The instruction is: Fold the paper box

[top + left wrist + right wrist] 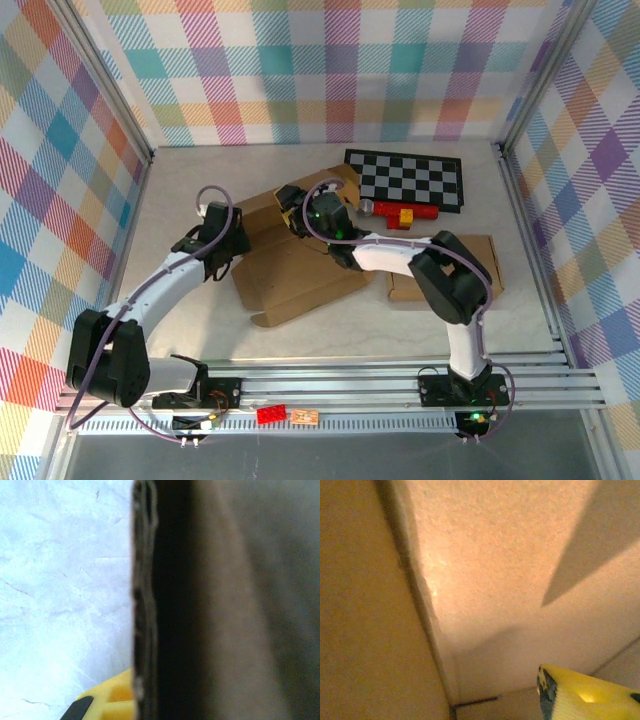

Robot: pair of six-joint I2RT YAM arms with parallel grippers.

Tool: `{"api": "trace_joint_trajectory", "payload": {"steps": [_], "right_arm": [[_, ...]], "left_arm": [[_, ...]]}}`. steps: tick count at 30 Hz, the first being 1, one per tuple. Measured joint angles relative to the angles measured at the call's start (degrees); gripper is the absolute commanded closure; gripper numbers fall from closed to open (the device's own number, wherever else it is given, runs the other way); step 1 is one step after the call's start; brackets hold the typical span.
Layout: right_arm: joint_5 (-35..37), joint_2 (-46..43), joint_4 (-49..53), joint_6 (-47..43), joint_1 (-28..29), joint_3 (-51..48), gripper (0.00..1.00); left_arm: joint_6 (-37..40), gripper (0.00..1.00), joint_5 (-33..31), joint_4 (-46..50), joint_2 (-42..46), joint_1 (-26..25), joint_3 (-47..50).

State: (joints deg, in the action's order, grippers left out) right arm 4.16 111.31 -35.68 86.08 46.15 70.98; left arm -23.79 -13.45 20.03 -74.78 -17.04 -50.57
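Brown cardboard, the box [300,275] lies mostly flat in the middle of the table [200,330], with a wall raised at its far edge. The left gripper [228,240] sits at the left flap, whose raw edge [142,605] stands just beside a yellow finger [107,702]. The right gripper [297,208] is tucked against the raised wall. Whether the left pair of fingers is spread or pinching, I cannot tell; the right pair is spread. Folding well here likely means one arm bracing while the other pushes along the crease, keeping off the checkerboard [405,178] behind.
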Motion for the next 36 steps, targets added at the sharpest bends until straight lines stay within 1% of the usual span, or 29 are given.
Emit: {"api": "trace_joint_trajectory", "payload": {"steps": [1,2,3,6,8,12,17,22,25,28,32,34,36], "right_arm": [[-0.1,-1.6,3.1,0.0,0.0,0.5,0.32],[-0.1,-2.9,6.0,0.1,-0.1,1.3,0.26],[-0.1,-4.1,8.5,0.1,-0.3,2.1,0.22],[-0.1,-8.0,17.3,-0.2,-1.0,5.1,0.16],[-0.2,-10.5,23.6,-1.6,-1.5,7.5,0.14],[-0.3,-14.3,33.3,-6.1,-3.8,12.6,0.14],[-1.9,-20.6,41.9,-12.5,-9.8,15.0,0.21],[-4.0,-25.8,49.0,-19.8,-16.9,15.3,0.38],[-4.6,-26.6,53.5,-24.7,-19.0,17.2,0.45],[-5.9,-26.1,58.1,-28.4,-19.6,20.6,0.51],[-7.3,-23.0,62.9,-32.2,-19.7,26.7,0.51],[-7.7,-21.5,64.5,-33.6,-19.7,28.2,0.46],[-7.7,-20.1,65.9,-34.7,-19.7,28.7,0.45]], "left_arm": [[0.4,1.00,0.6,1.1,0.0,0.3,-1.4],[0.7,1.00,1.2,2.2,0.0,0.6,-2.8],[0.9,1.00,1.8,3.1,0.0,0.9,-4.0],[1.1,1.00,3.8,6.5,0.0,2.3,-7.8],[1.1,1.00,5.0,8.6,0.0,3.5,-10.1],[0.8,1.00,7.5,15.0,-0.7,5.7,-15.5],[-0.1,1.00,12.9,23.5,-5.6,8.9,-27.1],[-1.6,1.00,18.7,29.8,-8.9,11.2,-33.5],[-2.3,1.00,21.9,33.4,-10.6,11.9,-36.1],[-2.6,1.00,24.7,35.4,-11.3,12.0,-36.6],[-3.0,1.00,27.0,37.1,-11.3,12.0,-36.6],[-3.1,1.00,27.8,37.1,-11.3,12.0,-36.7],[-3.2,1.00,28.6,37.2,-11.3,12.0,-36.9]]}}
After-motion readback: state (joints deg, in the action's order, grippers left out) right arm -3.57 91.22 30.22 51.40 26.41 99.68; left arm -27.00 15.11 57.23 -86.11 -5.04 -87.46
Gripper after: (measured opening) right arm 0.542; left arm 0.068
